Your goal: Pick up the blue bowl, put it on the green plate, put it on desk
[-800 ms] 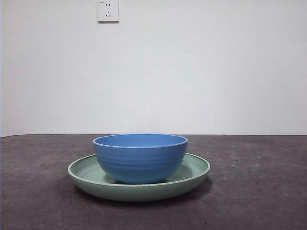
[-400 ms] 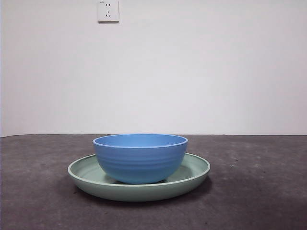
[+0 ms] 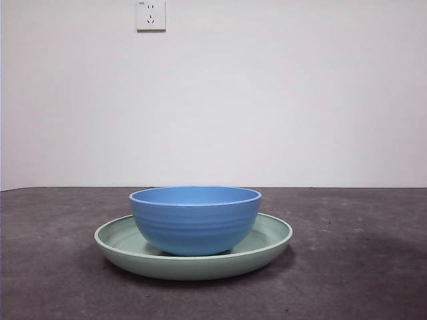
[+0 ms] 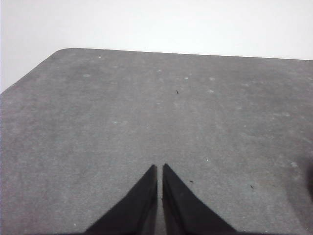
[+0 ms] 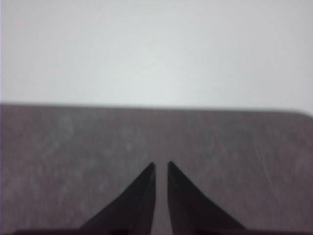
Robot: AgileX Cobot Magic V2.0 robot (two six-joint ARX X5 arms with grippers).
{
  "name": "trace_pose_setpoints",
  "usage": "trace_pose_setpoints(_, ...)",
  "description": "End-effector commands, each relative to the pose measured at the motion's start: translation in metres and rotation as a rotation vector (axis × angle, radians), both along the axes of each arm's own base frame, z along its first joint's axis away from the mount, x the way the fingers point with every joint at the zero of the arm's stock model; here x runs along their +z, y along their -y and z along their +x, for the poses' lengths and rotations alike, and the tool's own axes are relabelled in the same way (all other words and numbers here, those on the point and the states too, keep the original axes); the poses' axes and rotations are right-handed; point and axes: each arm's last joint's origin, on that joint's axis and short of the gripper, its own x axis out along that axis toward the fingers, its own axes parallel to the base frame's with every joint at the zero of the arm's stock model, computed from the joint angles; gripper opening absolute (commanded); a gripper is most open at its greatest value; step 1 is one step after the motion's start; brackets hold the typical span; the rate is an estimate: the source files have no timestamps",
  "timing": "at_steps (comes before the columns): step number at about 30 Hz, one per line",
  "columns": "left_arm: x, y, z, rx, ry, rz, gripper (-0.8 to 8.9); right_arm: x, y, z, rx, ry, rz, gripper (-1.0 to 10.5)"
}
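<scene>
The blue bowl (image 3: 194, 220) stands upright inside the green plate (image 3: 273, 235), which rests on the dark grey desk (image 3: 360, 267), in the middle of the front view. Neither bowl nor plate shows in the wrist views. My left gripper (image 4: 160, 168) is shut and empty over bare desk (image 4: 146, 112). My right gripper (image 5: 161, 165) is shut and empty over bare desk (image 5: 73, 142). Neither arm shows in the front view.
A white wall with a power socket (image 3: 151, 15) stands behind the desk. The left wrist view shows a rounded desk corner (image 4: 63, 51). The right wrist view is blurred and shows the desk's far edge (image 5: 156, 107).
A faint shadow has grown on the desk at the right of the front view. The bowl and plate have not moved.
</scene>
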Motion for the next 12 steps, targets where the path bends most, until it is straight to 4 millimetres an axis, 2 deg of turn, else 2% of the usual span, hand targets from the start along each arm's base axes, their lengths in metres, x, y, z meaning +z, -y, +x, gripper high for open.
trace_pose_setpoints(1, -0.006, 0.0, 0.001, 0.002, -0.013, 0.012, 0.19, -0.007, 0.0, 0.0, -0.004, -0.053, 0.009, 0.4)
trace_pose_setpoints(12, -0.006, 0.0, 0.001, 0.002, -0.013, 0.012, 0.19, -0.025, 0.0, -0.003, -0.006, -0.183, 0.039, 0.4)
